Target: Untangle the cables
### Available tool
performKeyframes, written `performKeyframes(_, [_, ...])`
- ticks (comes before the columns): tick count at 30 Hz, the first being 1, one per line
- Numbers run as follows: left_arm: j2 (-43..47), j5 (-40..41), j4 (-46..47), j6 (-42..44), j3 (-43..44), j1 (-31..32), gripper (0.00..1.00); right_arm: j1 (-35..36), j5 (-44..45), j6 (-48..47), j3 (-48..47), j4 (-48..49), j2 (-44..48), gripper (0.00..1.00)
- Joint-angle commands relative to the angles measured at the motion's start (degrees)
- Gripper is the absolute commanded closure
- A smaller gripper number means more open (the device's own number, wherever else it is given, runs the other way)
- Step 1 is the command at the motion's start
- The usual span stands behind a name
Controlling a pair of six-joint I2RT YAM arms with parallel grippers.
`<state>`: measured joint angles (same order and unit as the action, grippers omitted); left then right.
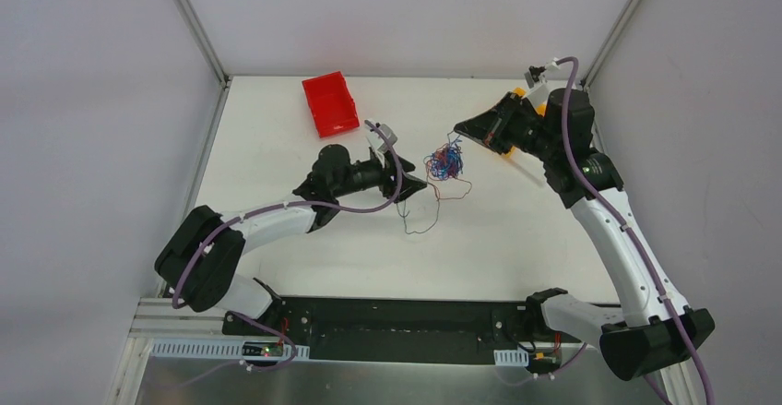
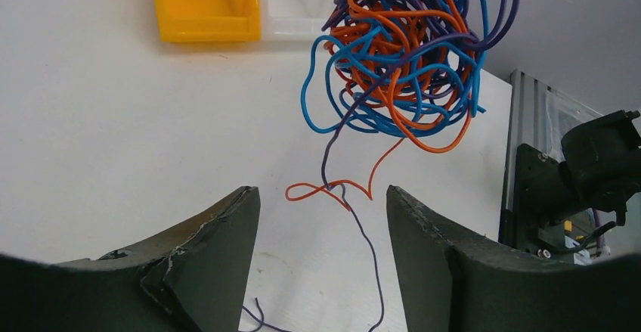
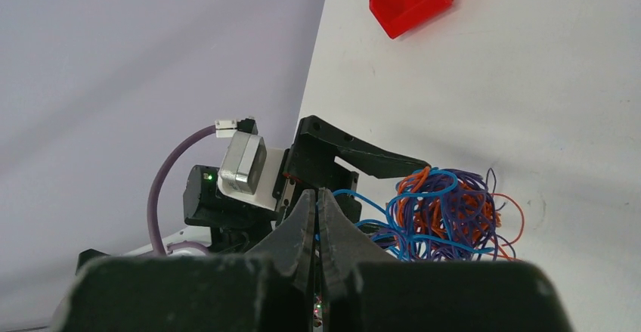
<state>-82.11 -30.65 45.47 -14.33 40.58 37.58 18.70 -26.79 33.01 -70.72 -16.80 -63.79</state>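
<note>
The white bench fills the middle of the overhead view, with both arms reaching in over it from the bottom edge. The left hand sits just left of centre with its fingers spread well apart and nothing between them but bare bench and two stray strands. The right hand comes in from the upper right, its fingers pressed together, and a blue loop comes out right at their tips, so it looks clamped on a strand. A red plastic bin stands in the upper left part of the bench, well apart from both hands. A yellow plastic bin shows at the top left of the left wrist view. The tangled ball of blue, orange and purple cables sits between the two hands, near centre frame. A thin purple strand and an orange strand trail down from it across the bench.
</note>
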Motion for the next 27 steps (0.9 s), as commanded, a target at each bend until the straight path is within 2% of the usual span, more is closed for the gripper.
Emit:
performKeyframes(1, [-1.5, -1.9, 6.7, 0.1, 2.8, 0.8, 0.37, 0.3, -2.5, 2.5, -3.1, 2.9, 0.2, 1.00])
performKeyframes(11, [-5.0, -3.0, 8.6, -1.2, 5.9, 2.0, 0.44, 0.2, -2.6, 4.0, -4.0, 3.2, 0.3, 1.00])
performKeyframes(13, [-5.8, -3.0, 9.2, -1.7, 6.3, 2.2, 0.48, 0.3, -2.5, 4.4, -4.0, 3.4, 0.4, 1.00])
performKeyframes(16, [-7.4, -3.2, 10.1, -3.0, 7.0, 2.5, 0.71, 0.2, -2.3, 4.5, -3.9, 3.6, 0.6, 1.00])
performKeyframes(18, [-8.3, -3.0, 10.3, -3.9, 7.3, 2.5, 0.99, 0.0, -1.4, 4.0, -3.6, 3.0, 0.7, 1.00])
performKeyframes(20, [-7.9, -1.3, 8.8, -3.9, 6.9, 2.5, 1.00, -0.6, 1.0, 3.1, -2.8, 1.5, 1.5, 1.00])
performKeyframes(23, [-4.8, 2.3, 5.3, -2.9, 4.9, 2.4, 1.00, -1.7, 10.2, 1.8, 0.7, -1.6, 4.9, 1.00])
performKeyframes(27, [0.4, 7.6, -9.8, 0.8, 5.2, 2.2, 1.00, -4.0, 23.3, -0.2, 8.4, -4.2, 10.5, 1.00])
